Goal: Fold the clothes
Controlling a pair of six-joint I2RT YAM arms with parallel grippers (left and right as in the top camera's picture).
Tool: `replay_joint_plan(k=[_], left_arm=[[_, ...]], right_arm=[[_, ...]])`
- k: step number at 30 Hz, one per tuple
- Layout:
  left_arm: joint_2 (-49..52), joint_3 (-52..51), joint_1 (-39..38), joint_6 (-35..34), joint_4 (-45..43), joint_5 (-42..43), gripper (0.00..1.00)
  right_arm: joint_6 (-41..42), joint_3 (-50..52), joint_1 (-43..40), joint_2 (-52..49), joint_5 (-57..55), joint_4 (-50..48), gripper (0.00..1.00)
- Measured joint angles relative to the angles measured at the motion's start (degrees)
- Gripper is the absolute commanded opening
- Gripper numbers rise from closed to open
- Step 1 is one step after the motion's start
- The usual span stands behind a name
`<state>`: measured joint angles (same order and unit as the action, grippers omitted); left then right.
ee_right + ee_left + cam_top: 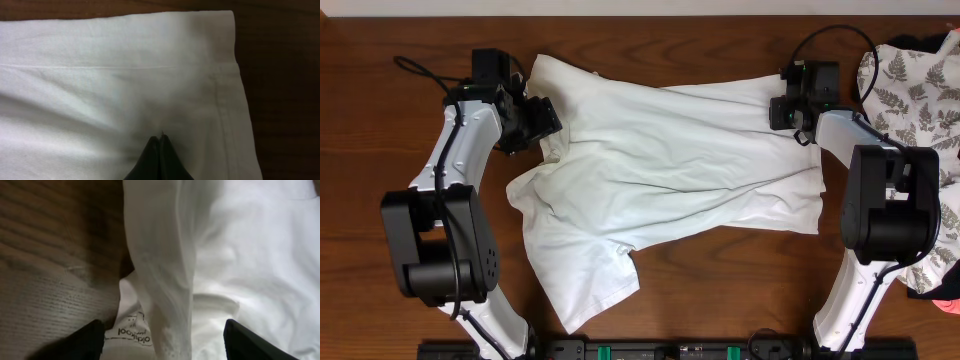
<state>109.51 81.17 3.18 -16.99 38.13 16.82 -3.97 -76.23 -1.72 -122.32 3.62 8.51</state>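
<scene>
The white T-shirt [660,170] lies spread and rumpled across the wooden table [720,290], one sleeve trailing to the front left. At its collar end, my left gripper [542,128] stands open. In the left wrist view its dark fingers [90,337] straddle a raised fold of white cloth [165,280] and the neck label [132,332] without pinching them. At the shirt's back right hem corner my right gripper [790,118] is shut. In the right wrist view the right gripper [160,137] presses into the hem cloth [125,65], with a tiny nib of fabric at the tips.
A white cloth with grey fern-leaf print [910,80] is heaped at the right table edge, close behind the right arm, with a dark garment [920,42] and something pink [945,300] beside it. Bare wood [50,255] lies left of the collar.
</scene>
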Motion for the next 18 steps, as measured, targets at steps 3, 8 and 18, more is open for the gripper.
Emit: replay_joint_plan(k=[3, 8, 18], left_arm=[[0.4, 0.0, -0.3, -0.2, -0.6, 0.0, 0.77], [1.8, 0.0, -1.8, -0.4, -1.2, 0.0, 0.77], [2.0, 0.0, -2.4, -1.0, -2.1, -1.6, 0.51]], right_arm=[[0.0, 0.0, 0.0, 0.0, 0.0, 0.0, 0.01], [0.0, 0.0, 0.0, 0.0, 0.0, 0.1, 0.01], [0.0, -0.1, 0.0, 0.0, 0.0, 0.3, 0.01]])
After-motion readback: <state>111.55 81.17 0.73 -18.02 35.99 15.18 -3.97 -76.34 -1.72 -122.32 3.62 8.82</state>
